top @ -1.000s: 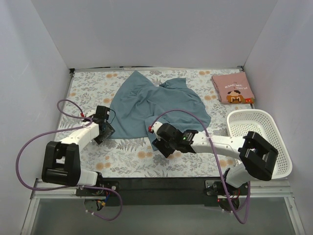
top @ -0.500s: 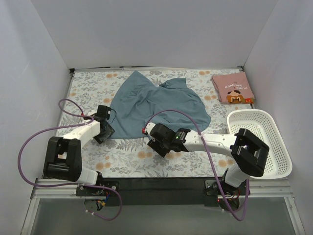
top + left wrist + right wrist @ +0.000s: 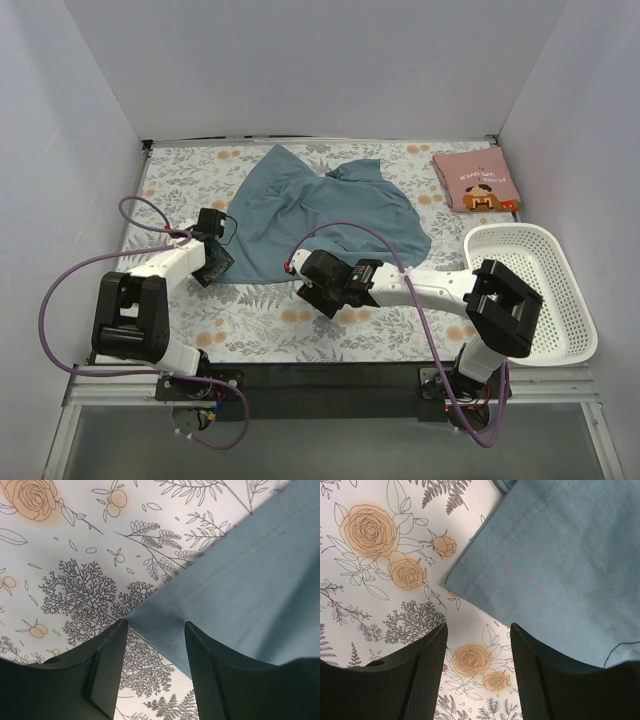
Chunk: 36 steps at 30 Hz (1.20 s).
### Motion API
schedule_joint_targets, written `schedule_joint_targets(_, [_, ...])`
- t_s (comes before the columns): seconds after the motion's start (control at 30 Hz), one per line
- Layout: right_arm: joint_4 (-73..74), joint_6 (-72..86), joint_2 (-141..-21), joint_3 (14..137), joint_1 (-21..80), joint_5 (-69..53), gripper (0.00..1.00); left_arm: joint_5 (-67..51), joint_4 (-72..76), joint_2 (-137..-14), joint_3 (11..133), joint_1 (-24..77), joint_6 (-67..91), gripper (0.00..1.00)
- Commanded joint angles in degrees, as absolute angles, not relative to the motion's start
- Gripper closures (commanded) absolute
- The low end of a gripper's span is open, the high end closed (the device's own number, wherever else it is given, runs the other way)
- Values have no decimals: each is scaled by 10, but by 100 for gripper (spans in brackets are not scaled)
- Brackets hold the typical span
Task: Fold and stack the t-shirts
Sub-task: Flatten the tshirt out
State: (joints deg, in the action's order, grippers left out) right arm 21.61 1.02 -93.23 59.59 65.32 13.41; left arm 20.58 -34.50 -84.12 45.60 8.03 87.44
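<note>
Left tool [image 3: 155, 630] and right tool [image 3: 477, 630] wide at the near hem of the teal shirt [image 3: 320, 215].
The teal shirt lay rumpled mid-tabletop [image 3: 180, 190]; the pink shirt [image 3: 477, 182] sat folded at the far right, beyond the basket [image 3: 575, 290]. The left tool gripped nothing, the shirt's near-left corner at its fingertips. The right tool, also empty, hung just short of another hem corner.

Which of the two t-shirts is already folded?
The pink t-shirt at the far right, a compact rectangle with its print up; the teal-blue t-shirt lies spread out and rumpled.
</note>
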Motion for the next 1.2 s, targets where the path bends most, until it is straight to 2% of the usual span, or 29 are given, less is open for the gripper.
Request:
schedule_joint_targets(0.0, [228, 2, -939, 623, 656, 141, 40, 220, -345, -850, 457, 77, 876, 52])
schedule_joint_targets(0.27, [228, -24, -967, 642, 657, 128, 39, 246, -351, -840, 441, 78, 862, 62])
schedule_joint_targets(0.3, [226, -28, -979, 653, 657, 127, 38, 258, -349, -838, 435, 77, 853, 70])
schedule_joint_targets(0.33, [228, -30, -987, 658, 657, 123, 38, 264, -346, -838, 434, 77, 847, 74])
schedule_joint_targets(0.57, [224, -35, -1031, 679, 657, 96, 38, 276, -327, -845, 429, 76, 830, 86])
schedule_joint_targets(0.67, [225, -35, -1043, 681, 657, 77, 41, 279, -320, -846, 425, 76, 824, 92])
schedule_joint_targets(0.87, [229, -24, -1063, 650, 656, 100, 46, 279, -310, -849, 425, 77, 816, 95])
schedule_joint_targets(0.97, [236, -15, -1066, 630, 655, 137, 59, 280, -309, -851, 429, 77, 813, 95])
schedule_joint_targets(1.0, [237, -11, -1067, 627, 653, 148, 68, 280, -309, -851, 431, 77, 810, 95])
schedule_joint_targets(1.07, [243, -6, -1062, 618, 643, 175, 78, 280, -309, -851, 436, 75, 807, 95])
schedule_joint_targets(1.1, [245, -6, -1057, 617, 637, 184, 90, 279, -309, -851, 441, 73, 805, 95])
schedule_joint_targets(1.13, [248, -6, -1051, 617, 630, 195, 97, 280, -310, -853, 446, 69, 801, 95])
schedule_joint_targets(1.17, [251, -8, -1035, 623, 611, 214, 99, 282, -314, -854, 466, 67, 799, 95])
